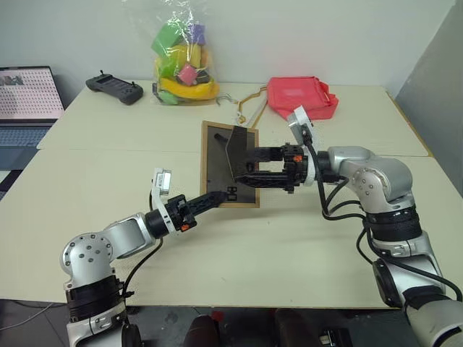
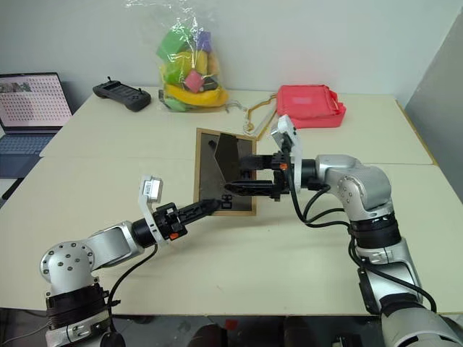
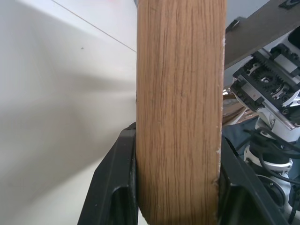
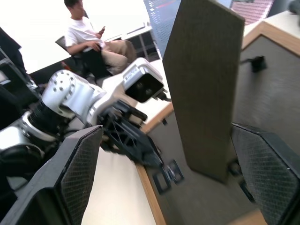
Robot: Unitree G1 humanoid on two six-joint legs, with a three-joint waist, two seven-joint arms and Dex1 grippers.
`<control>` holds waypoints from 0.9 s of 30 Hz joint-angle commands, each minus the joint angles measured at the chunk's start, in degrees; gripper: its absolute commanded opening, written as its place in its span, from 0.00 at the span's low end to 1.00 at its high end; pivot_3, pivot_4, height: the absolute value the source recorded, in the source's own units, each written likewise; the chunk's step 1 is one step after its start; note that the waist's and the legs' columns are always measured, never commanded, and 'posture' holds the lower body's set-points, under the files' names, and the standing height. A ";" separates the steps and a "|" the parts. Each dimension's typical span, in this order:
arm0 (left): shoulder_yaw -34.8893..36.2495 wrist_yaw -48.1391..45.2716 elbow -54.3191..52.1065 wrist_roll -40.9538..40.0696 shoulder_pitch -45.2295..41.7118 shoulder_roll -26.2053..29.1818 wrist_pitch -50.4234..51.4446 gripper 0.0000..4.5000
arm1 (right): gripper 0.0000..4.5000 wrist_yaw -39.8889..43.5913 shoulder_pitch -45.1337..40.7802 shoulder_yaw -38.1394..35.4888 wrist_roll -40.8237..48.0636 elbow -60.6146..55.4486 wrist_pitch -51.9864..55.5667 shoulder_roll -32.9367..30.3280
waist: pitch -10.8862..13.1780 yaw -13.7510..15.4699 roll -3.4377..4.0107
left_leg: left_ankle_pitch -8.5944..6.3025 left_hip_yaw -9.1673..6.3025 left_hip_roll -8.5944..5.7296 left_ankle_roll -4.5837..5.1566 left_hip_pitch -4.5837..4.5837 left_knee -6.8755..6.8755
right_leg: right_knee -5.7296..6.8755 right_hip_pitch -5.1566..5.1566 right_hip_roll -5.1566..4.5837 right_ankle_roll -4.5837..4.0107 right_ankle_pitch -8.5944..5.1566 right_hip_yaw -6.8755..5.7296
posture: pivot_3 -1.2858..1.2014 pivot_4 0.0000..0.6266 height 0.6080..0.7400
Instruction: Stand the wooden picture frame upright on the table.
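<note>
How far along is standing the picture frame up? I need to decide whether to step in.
Done: the fold-out stand is swung out from the back panel. In hand: the left hand is shut on the wooden picture frame at its near edge; the right hand is open around the stand. Left: the frame is held up off the table, not yet upright.

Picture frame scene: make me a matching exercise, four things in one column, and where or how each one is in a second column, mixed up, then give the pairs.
Column one:
1. wooden picture frame
2. left gripper
3. right gripper
4. red pouch

Column two:
A. open, its fingers either side of the fold-out stand
B. at the far side of the table, untouched
C. held up off the table, stand swung out
D. clamped on the frame's near wooden edge

Pairs: 1-C, 2-D, 3-A, 4-B
</note>
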 commanded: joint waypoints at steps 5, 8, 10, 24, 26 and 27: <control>2.32 7.44 7.77 -12.00 -4.42 1.99 8.30 0.29 | 1.00 -3.16 6.79 0.21 -20.84 10.07 -45.86 -8.02 | 0.03 0.09 -0.05 | 0.00 0.03 -0.03 0.00 -0.03 0.03 | -0.05 0.02 -0.03 0.01 0.00 0.01 | 0.52 0.24 1.00; 1.13 12.19 11.19 -20.76 -5.72 3.49 9.59 0.29 | 1.00 -16.20 5.22 5.81 -38.74 23.50 -78.64 -9.19 | 0.03 -0.23 -0.05 | 0.01 0.05 -0.01 -0.02 0.02 0.01 | -0.02 0.01 -0.02 0.01 0.00 0.04 | 0.52 0.24 1.00; -1.17 15.73 12.43 -28.35 -5.58 4.93 8.03 0.29 | 1.00 -24.72 2.93 8.20 -47.12 29.99 -91.83 -8.37 | 0.03 -0.75 -0.06 | 0.11 0.12 0.00 -0.19 0.09 0.00 | 0.02 0.01 -0.02 0.01 0.00 0.12 | 0.52 0.24 1.00; -13.53 20.41 6.69 -44.91 1.03 10.64 -3.39 0.29 | 1.00 -71.87 -9.46 15.62 -80.94 41.71 -106.93 -5.43 | 0.02 -0.28 -0.09 | 0.26 0.19 -0.03 -0.48 0.14 -0.03 | 0.07 -0.02 -0.09 0.00 0.00 0.19 | 0.52 0.24 1.00; -13.73 19.96 6.43 -44.91 1.22 11.10 -3.64 0.29 | 1.00 -74.66 -9.68 16.63 -82.70 41.94 -107.53 -6.32 | 0.02 -0.09 -0.09 | 0.26 0.20 -0.05 -0.48 0.14 -0.02 | 0.08 -0.01 -0.12 0.00 0.00 0.20 | 0.52 0.24 1.00; -13.84 19.72 6.33 -44.91 1.35 11.27 -3.67 0.29 | 1.00 -75.95 -9.76 17.19 -83.64 41.76 -107.92 -6.71 | 0.02 -0.05 -0.09 | 0.26 0.20 -0.05 -0.48 0.14 -0.01 | 0.08 -0.01 -0.12 0.00 0.00 0.20 | 0.52 0.24 1.00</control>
